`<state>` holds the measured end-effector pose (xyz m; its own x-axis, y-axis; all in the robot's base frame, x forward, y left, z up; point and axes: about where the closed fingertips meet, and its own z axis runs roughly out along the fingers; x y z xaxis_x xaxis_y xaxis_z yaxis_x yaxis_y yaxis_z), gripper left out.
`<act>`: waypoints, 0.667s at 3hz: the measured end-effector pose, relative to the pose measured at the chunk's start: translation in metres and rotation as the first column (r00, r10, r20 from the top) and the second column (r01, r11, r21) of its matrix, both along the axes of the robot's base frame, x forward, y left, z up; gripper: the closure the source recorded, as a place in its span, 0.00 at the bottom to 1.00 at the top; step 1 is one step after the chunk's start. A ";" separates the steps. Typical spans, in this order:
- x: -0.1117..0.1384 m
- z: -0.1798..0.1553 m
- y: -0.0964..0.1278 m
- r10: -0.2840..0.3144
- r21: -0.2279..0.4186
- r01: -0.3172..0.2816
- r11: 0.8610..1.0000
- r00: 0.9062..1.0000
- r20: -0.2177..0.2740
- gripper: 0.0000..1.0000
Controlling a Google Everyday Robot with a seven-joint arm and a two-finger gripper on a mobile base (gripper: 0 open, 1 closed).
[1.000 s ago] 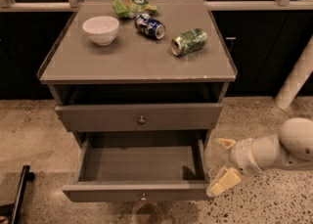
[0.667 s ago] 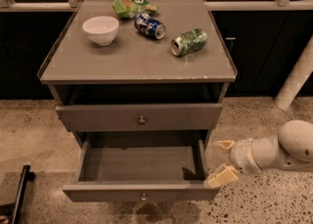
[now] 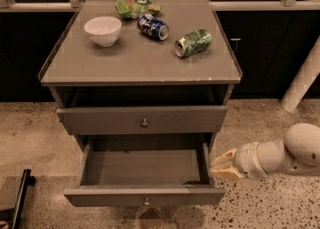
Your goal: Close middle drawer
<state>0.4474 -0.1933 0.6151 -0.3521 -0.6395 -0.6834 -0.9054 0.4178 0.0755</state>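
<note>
The middle drawer (image 3: 145, 195) is pulled far out of the grey cabinet. It has a low front panel with a small round knob (image 3: 146, 202), and its grey inside is bare. My gripper (image 3: 223, 165) hangs just right of the drawer's right front corner, level with its side wall and pointing left towards it. It holds nothing that I can see. No gap shows between it and the drawer. The cream arm (image 3: 280, 155) comes in from the right edge.
Above the open drawer is a taller drawer front with a bigger knob (image 3: 144, 122), nearly flush. On the cabinet top (image 3: 100, 68) are a white bowl (image 3: 103, 30), a green chip bag (image 3: 134, 3), a blue can (image 3: 153, 26) and a green can (image 3: 192, 42). A white post (image 3: 304, 80) stands at the right.
The gripper has stayed beside the drawer's right front corner, and its fingers have partly closed. The drawer has not moved.
</note>
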 end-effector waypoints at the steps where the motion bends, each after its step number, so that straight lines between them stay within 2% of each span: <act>1: 0.000 0.000 0.000 0.000 0.000 0.000 1.000 1.000 0.000 0.87; 2: 0.000 0.000 0.000 0.000 0.000 0.000 1.000 1.000 0.000 1.00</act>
